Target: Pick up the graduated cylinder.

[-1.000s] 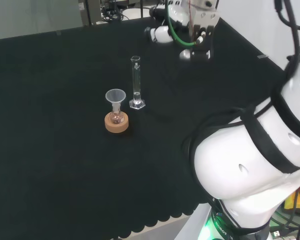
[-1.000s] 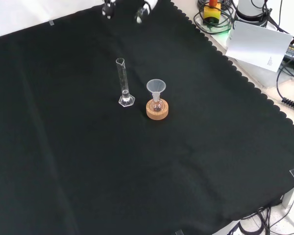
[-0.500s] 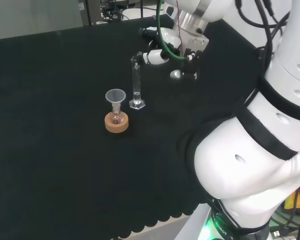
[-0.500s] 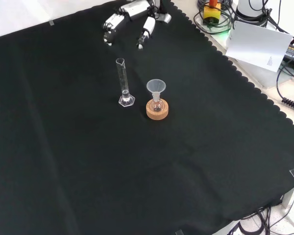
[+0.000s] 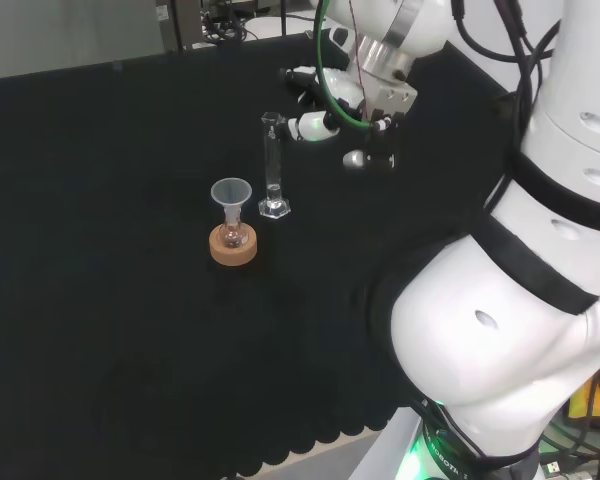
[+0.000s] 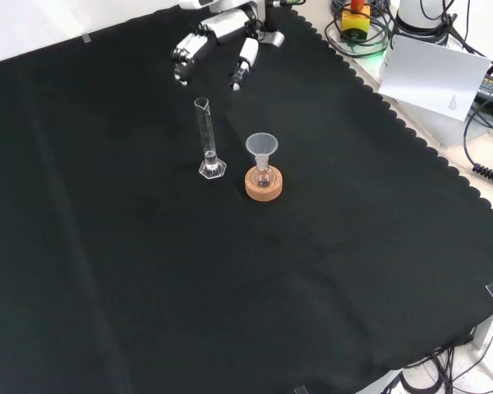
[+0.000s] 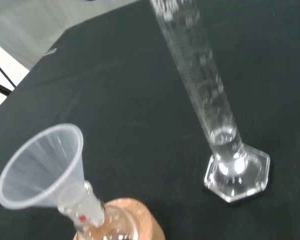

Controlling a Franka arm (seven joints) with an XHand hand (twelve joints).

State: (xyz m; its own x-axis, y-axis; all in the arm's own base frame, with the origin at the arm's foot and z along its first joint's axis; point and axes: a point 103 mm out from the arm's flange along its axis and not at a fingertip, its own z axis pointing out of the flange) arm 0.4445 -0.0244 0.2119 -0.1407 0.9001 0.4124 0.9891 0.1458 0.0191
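Bare black cloth (image 6: 107, 246) lies between my hand (image 6: 218, 37) and the graduated cylinder (image 6: 206, 138). Just beside the cylinder in the front view, the funnel (image 6: 261, 148) on its cork-ringed flask (image 6: 263, 182) crowds that side.

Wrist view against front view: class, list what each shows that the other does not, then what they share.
The wrist view alone shows, close up, the printed scale marks on the graduated cylinder and the ribs inside the funnel.

The front view alone shows the hand with its fingers spread, beyond the cylinder and apart from it, and the scalloped edge of the black cloth with cables and white paper past it.

Both show the cylinder upright on its hexagonal base, beside the funnel set in a small flask on a cork ring.
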